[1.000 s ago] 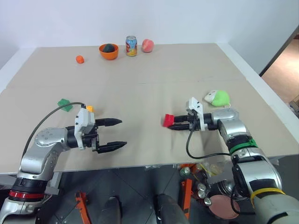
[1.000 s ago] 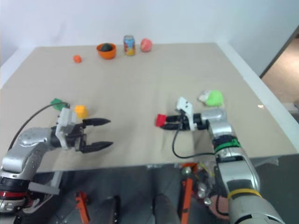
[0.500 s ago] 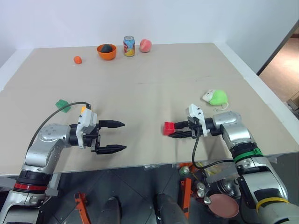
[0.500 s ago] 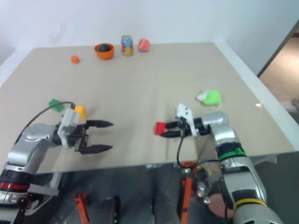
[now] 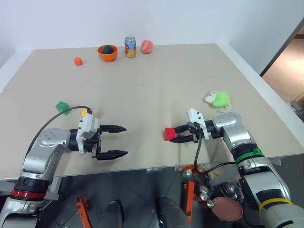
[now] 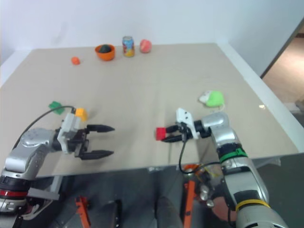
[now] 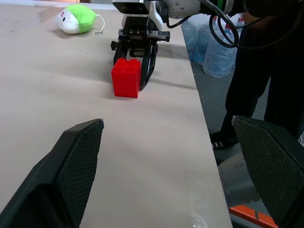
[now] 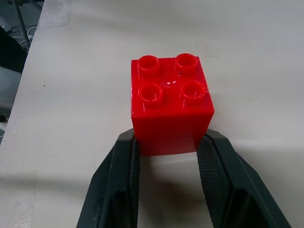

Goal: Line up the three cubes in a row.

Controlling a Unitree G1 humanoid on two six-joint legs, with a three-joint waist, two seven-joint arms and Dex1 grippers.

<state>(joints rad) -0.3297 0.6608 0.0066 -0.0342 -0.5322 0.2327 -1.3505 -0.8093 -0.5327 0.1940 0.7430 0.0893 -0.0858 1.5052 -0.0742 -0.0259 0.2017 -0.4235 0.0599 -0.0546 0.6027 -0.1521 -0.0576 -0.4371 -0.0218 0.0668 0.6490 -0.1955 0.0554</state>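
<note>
I have the right gripper (image 5: 176, 134) closed on the red cube (image 5: 169, 134), its two black fingertips clamped on the block's near corners with the studded top facing up; whether the block is just off the table (image 5: 156, 95) or resting on it I cannot tell. So by my reading I am in the carrying step for the first cube, with no row built yet. The green cube (image 5: 62, 106) lies well off to the left, and the yellow cube (image 6: 80, 113) sits just right of it, right beside the left wrist's white housing. The left gripper (image 5: 118, 141) hangs empty with its jaws spread wide, pointing right toward the red block. The next move calls for bringing the red cube leftward across the bare middle of the table to line it with the other two, or else fetching those two toward it with the left arm. Room is generous: the stretch between the grippers is bare, and the plush toy (image 5: 218, 99) sits just beyond the right arm, out of the path. The near table edge runs close under both grippers, so I judge any set-down should go a little farther in, not nearer.
</note>
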